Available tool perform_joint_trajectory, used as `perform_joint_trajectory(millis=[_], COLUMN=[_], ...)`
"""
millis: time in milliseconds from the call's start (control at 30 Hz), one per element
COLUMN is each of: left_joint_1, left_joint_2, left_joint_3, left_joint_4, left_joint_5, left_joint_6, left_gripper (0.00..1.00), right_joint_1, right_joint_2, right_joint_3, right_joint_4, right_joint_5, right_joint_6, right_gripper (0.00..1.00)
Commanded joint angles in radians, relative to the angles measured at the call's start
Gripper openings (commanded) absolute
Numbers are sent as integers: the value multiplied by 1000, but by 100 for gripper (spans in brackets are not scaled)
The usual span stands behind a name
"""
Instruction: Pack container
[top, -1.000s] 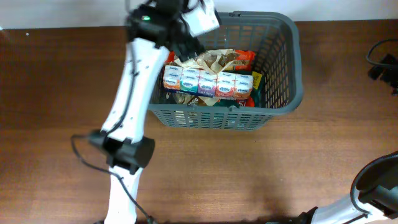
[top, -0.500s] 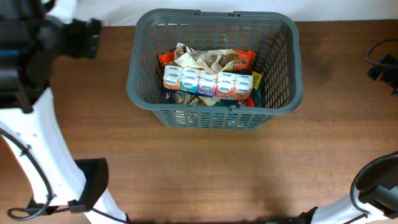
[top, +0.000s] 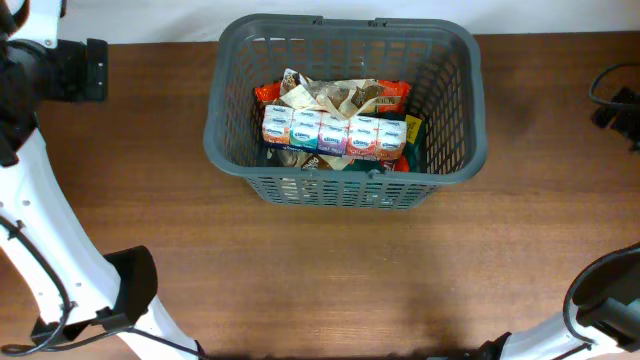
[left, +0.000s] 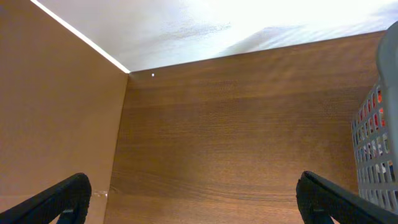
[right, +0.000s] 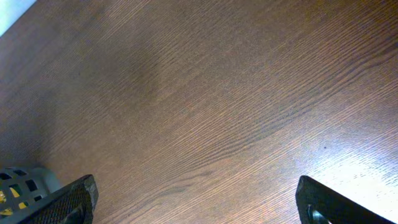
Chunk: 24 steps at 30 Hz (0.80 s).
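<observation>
While the left gripper (left: 199, 208) hangs over the wooden table (left: 236, 143) with its jaws spread wide and nothing between them, the container (left: 380, 149) lies off to its right, only a strip of lattice wall showing. The right gripper (right: 199, 208) is likewise spread wide and empty, with a corner of the container just beside the fingertip (right: 68, 199) at the lower left of its view. Inside the container, a row of five small cartons (top: 334, 133) lies across crinkled snack packets (top: 340, 97).
</observation>
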<state>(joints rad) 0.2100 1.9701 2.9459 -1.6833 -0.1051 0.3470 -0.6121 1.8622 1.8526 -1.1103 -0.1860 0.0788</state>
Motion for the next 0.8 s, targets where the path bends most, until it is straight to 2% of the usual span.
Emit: perform_joint_trajectory(millis=[0,300,467,633,767], left_joint_1=[4,4,4,4,4], left_joint_2=[-2,-2,-2,-2,-2], left_joint_3=[-1,-1,-1,-1,-1], left_joint_4=[-1,-1,-1,-1,-1], left_joint_5=[3,3,3,3,3], left_joint_6=[-18,-18,-18,-18,-18], left_gripper=[99,99,99,99,99], right_joint_1=[3,11,60,179,374], right_joint_2=[-5,-18,-149,-322,-459], right_joint_3=[-2,-2,-2,-2,-2], right_joint_4=[1,0,0,0,0], right_joint_5=[-6,-5,-5,-5,-5], right_joint_6=[5,5,5,5,5], right_gripper=[99,99,99,99,99])
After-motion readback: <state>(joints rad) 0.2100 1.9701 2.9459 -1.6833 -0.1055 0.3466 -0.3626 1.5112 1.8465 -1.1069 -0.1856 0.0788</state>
